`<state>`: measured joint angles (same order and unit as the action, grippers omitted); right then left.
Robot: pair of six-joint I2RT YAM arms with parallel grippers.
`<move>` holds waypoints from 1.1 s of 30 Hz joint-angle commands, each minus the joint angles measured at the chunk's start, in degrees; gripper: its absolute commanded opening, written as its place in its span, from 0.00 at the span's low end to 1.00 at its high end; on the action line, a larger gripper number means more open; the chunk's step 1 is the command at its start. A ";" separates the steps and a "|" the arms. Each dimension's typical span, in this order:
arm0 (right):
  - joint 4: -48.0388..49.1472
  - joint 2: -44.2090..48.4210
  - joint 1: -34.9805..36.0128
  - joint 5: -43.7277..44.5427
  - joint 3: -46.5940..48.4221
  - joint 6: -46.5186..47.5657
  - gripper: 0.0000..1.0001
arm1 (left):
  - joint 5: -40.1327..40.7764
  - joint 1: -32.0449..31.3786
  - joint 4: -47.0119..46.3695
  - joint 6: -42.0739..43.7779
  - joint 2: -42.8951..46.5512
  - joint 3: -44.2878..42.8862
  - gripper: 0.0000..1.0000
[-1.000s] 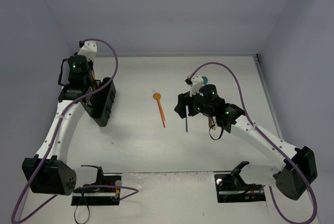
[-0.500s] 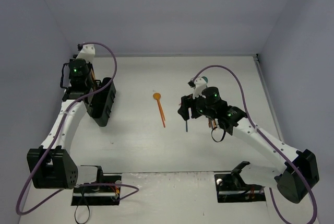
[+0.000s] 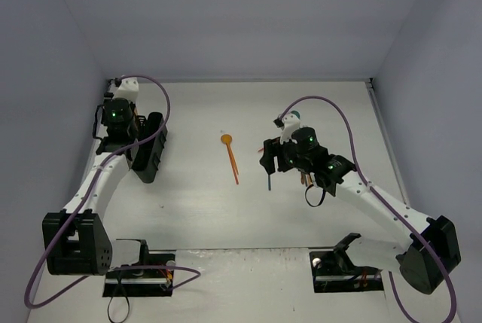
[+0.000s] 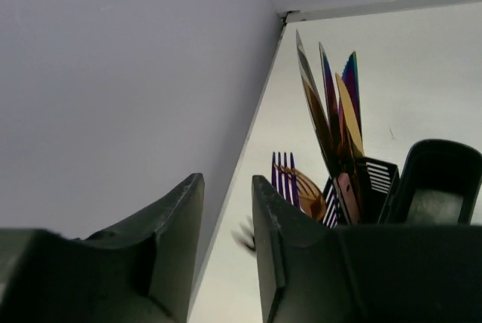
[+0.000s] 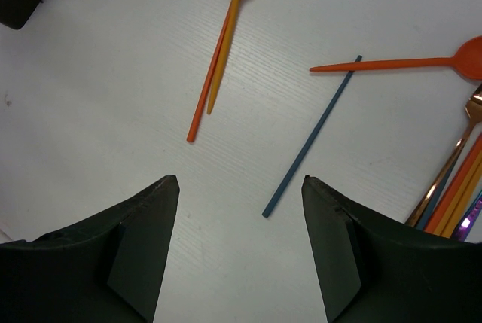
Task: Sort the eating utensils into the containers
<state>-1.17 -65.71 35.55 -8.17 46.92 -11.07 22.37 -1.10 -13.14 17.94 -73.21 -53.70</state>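
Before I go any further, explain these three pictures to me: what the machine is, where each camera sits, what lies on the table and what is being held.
This is a pair of robot arms bolted at the table's near edge. The overhead picture looks down from behind them. The other two come from cameras on the wrists, so the dark shapes at the bottom are each arm's own fingers.

The left end effector is nearly closed and holds nothing. It hovers by the black caddy, where knives and forks already stand.

The right end effector is open and empty above the white table. Below it lie a yellow spoon crossing an orange stick, a blue stick, an orange spoon and a bundle of utensils at the right edge.
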 commanded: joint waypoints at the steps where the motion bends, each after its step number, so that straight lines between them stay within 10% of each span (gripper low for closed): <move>1: -0.52 1.42 -1.18 11.14 0.00 -2.53 0.64 | 0.61 0.24 -4.48 -5.68 5.28 1.04 0.45; 12: -4.54 -7.49 -9.81 16.50 1.96 -8.20 0.48 | -5.22 0.22 27.63 -26.11 13.84 -10.86 0.83; 21: -3.99 -19.11 -15.65 15.72 7.44 -7.03 0.35 | -36.62 -0.05 33.50 -38.07 20.88 0.89 0.85; 33: -2.46 -31.78 -17.44 13.85 13.60 -6.07 0.31 | -37.45 -0.92 33.36 -37.66 25.84 6.97 0.85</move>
<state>-5.14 -95.78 18.70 6.07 57.13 -17.75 -13.14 -1.73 23.44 -18.70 -48.19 -44.32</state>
